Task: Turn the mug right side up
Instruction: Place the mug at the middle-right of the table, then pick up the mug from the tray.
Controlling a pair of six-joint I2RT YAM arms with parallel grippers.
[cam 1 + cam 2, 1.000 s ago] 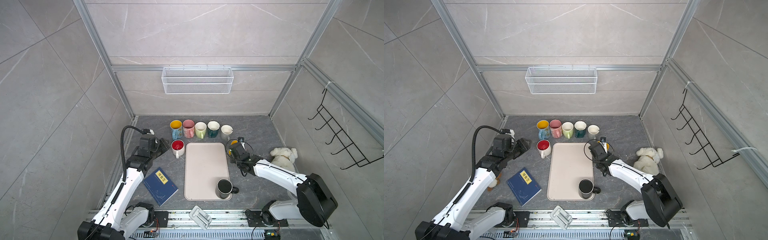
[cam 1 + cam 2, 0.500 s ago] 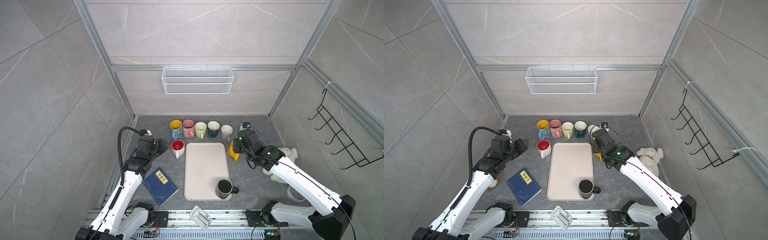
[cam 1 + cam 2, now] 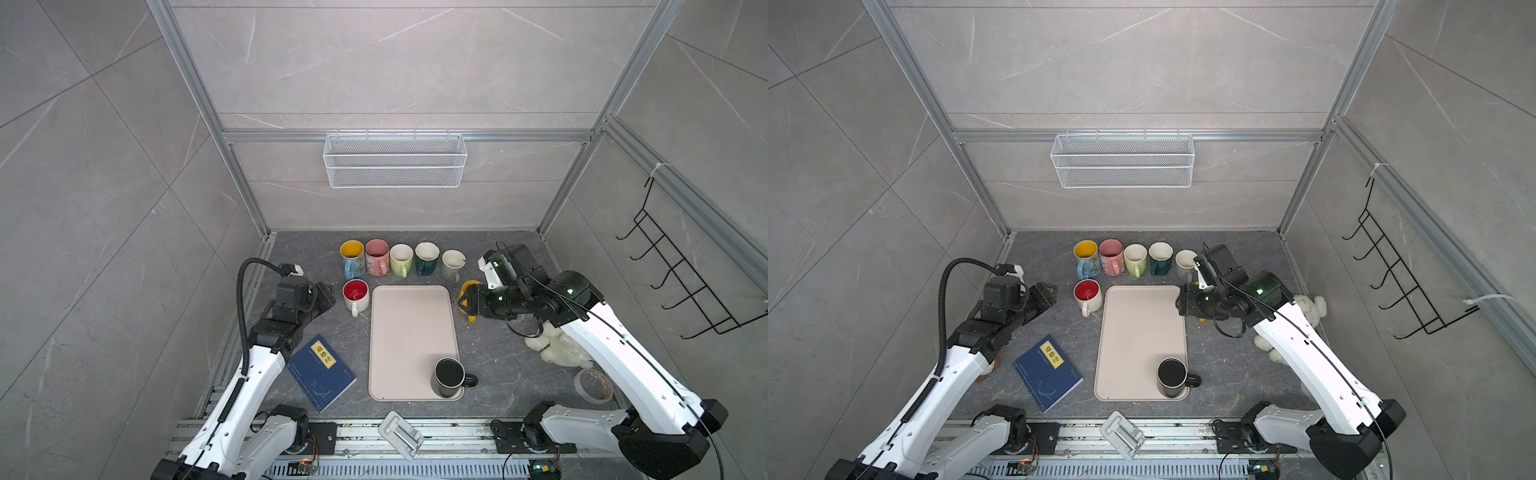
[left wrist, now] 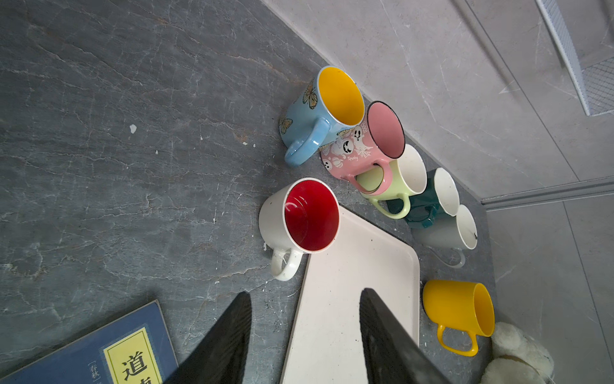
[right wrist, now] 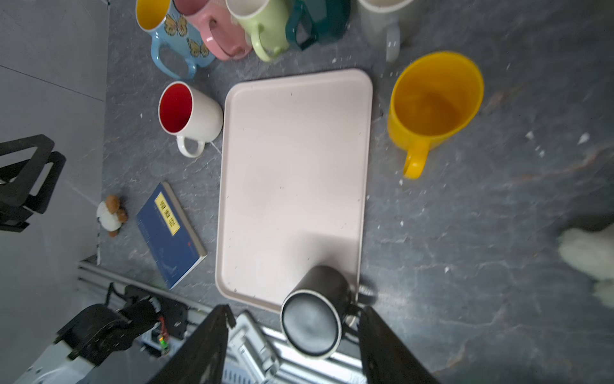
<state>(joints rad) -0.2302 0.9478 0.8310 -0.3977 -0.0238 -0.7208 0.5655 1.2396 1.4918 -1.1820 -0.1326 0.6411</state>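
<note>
The yellow mug (image 3: pixel 466 287) stands upright just right of the beige tray (image 3: pixel 411 328), its mouth facing up (image 5: pixel 432 99) and its handle toward the front. My right gripper (image 3: pixel 464 305) hovers above it, open and holding nothing (image 5: pixel 295 311). A black mug (image 3: pixel 449 376) stands on the tray's front right corner. Its top face is dark with a pale ring (image 5: pixel 312 322), and I cannot tell whether that is mouth or base. My left gripper (image 3: pixel 326 293) is open and empty (image 4: pixel 305 292), well above the table beside a red-lined white mug (image 3: pixel 355 293).
Several upright mugs (image 3: pixel 401 259) line the back of the table. A blue book (image 3: pixel 322 370) lies left of the tray. A white plush toy (image 3: pixel 557 349) and a tape roll (image 3: pixel 592 384) lie under the right arm. A wire basket (image 3: pixel 395 160) hangs on the back wall.
My right gripper has opened and risen away from the yellow mug, which stays upright on the table. The left arm has shifted only slightly.
</note>
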